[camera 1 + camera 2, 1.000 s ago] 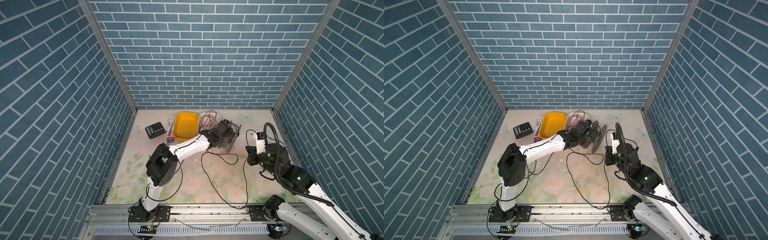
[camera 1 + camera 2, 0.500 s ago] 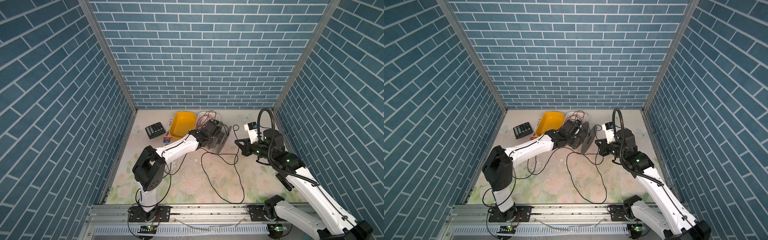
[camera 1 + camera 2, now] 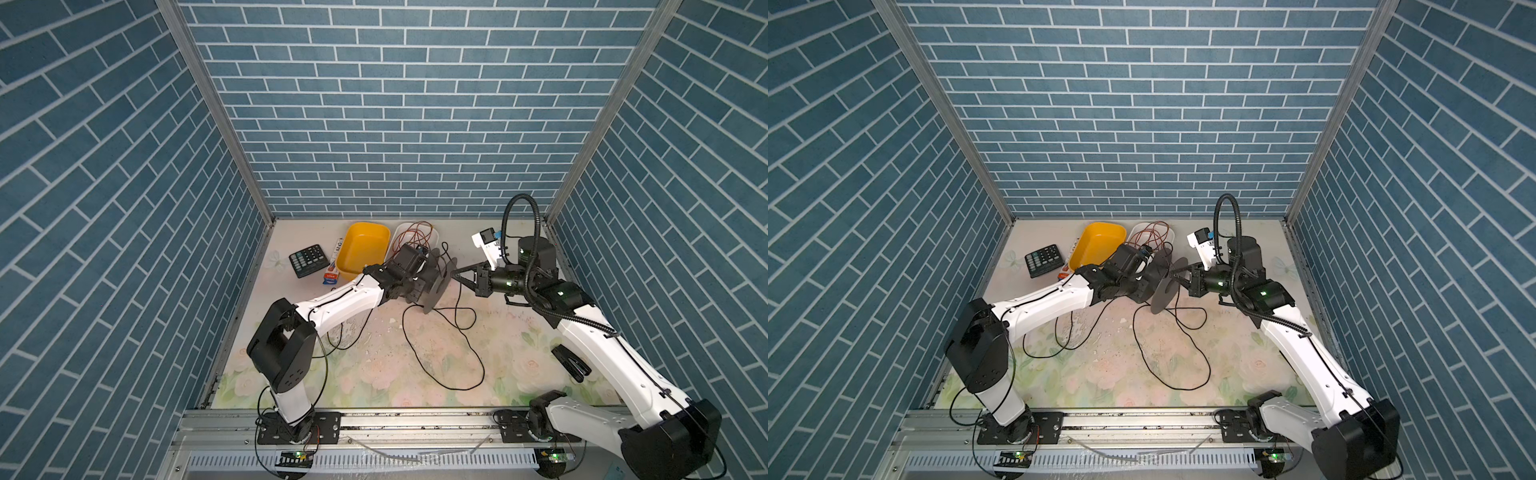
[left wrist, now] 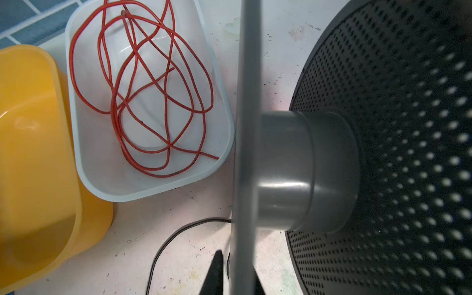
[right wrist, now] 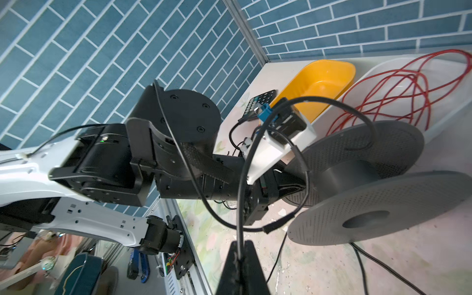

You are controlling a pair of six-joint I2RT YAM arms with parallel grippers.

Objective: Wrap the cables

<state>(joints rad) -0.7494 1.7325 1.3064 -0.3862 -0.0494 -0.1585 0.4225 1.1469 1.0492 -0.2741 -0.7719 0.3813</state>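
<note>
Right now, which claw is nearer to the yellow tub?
Left. The left claw is at the grey spool, on the side facing the yellow tub; the right claw, shut on the black cable, is beyond the spool, farther away.

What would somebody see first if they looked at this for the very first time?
Two white-and-black robot arms, left arm and right arm, meet at a grey spool turned on edge between them. A thin black cable sprawls in loose loops over the flowery table, one stretch pinched in the right hand. At the back, a bright yellow tub sits beside a white tray of tangled red wire.
</note>
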